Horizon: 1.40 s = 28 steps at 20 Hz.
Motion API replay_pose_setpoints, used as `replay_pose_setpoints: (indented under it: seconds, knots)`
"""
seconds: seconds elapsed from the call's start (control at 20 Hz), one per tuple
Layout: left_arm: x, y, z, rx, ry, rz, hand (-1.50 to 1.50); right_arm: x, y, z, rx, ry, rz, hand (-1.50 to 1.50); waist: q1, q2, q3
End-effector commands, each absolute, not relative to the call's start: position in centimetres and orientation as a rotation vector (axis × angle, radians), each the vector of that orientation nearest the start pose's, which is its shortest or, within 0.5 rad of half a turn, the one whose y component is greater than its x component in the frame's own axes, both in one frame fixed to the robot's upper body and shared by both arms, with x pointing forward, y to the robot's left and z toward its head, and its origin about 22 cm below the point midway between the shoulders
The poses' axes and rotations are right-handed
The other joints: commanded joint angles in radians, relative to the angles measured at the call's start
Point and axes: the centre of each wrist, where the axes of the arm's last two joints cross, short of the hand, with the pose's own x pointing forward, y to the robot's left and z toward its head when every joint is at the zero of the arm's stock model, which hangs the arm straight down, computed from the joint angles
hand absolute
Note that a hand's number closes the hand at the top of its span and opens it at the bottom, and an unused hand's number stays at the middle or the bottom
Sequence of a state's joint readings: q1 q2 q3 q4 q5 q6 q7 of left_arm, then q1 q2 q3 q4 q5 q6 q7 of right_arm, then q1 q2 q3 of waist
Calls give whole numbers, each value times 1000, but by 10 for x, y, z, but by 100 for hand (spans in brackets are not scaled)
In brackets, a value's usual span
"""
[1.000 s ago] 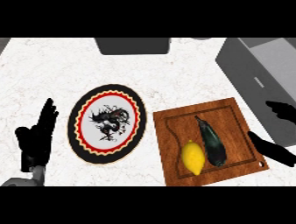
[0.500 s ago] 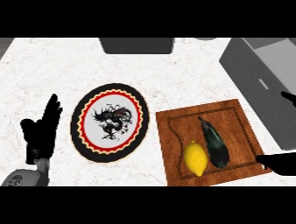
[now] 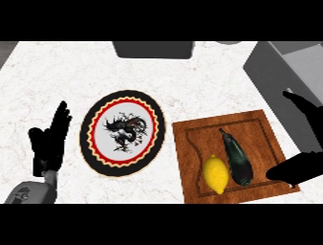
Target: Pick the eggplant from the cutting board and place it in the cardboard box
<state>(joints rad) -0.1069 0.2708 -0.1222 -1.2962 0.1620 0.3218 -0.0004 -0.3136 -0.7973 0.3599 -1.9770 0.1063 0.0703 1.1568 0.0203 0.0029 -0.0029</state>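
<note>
Head view: looks steeply down on a pale marbled counter [image 3: 65, 72], with the left hand coming in from the lower left and the right hand from the right edge.
Eggplant: the eggplant [image 3: 237, 158] lies lengthwise on the wooden cutting board [image 3: 214, 131], stem end pointing away from the robot, just beside a lemon [image 3: 216, 174] on its left.
Right hand: the right hand [image 3: 318, 143] is at the board's right edge, fingers spread wide above and thumb reaching in below, so the hand forms an open span beside the eggplant; the thumb tip is near the vegetable's lower end, and it holds nothing.
Left hand: the left hand [image 3: 48, 143] rests at the view's left, fingers straight and pointing up, just left of the plate [image 3: 122, 134].
Step in hand: by my reading this is the approach to the pick; the eggplant is untouched on the board.
Next move: the right hand needs to travel left and down until fingers and thumb bracket the eggplant's body, then close round it without nudging the lemon, which sits very close.
Box: a grey, open-topped container [image 3: 298, 72] stands at the upper right, beyond the board; it is probably the target box, though it reads grey rather than cardboard brown.
Hard to make out: the container runs off the right edge, so its inside is unclear; a dark object [image 3: 154, 49] at the top is cut off and unidentifiable; whether the thumb touches the board cannot be told.
</note>
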Motion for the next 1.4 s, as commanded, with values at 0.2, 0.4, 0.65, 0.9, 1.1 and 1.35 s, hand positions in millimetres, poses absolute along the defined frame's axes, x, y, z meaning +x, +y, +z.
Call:
replay_pose_setpoints:
  seconds: [0.2, 0.4, 0.65, 0.9, 1.1, 1.35]
  knots:
    - [271, 268, -26, 288, -1388, 30, 0, 270, -213, 160, -785, -578, 813, -150, 2, 1, 0]
    - [272, 270, -28, 295, -1385, 50, 0, 276, -194, 158, -765, -566, 808, -150, -7, -2, -1]
    - [272, 272, -26, 306, -1373, 67, 0, 297, -183, 158, -737, -550, 802, -150, -5, -3, 1]
    - [268, 285, -27, 319, -1380, 56, 0, 302, -176, 133, -774, -482, 813, -150, -9, -3, 0]
    - [256, 263, -37, 287, -1368, 50, 0, 305, -159, 115, -753, -458, 816, -150, -8, -6, 0]
    - [261, 272, -38, 288, -1385, 55, 0, 325, -153, 125, -784, -461, 815, -150, -11, -6, -1]
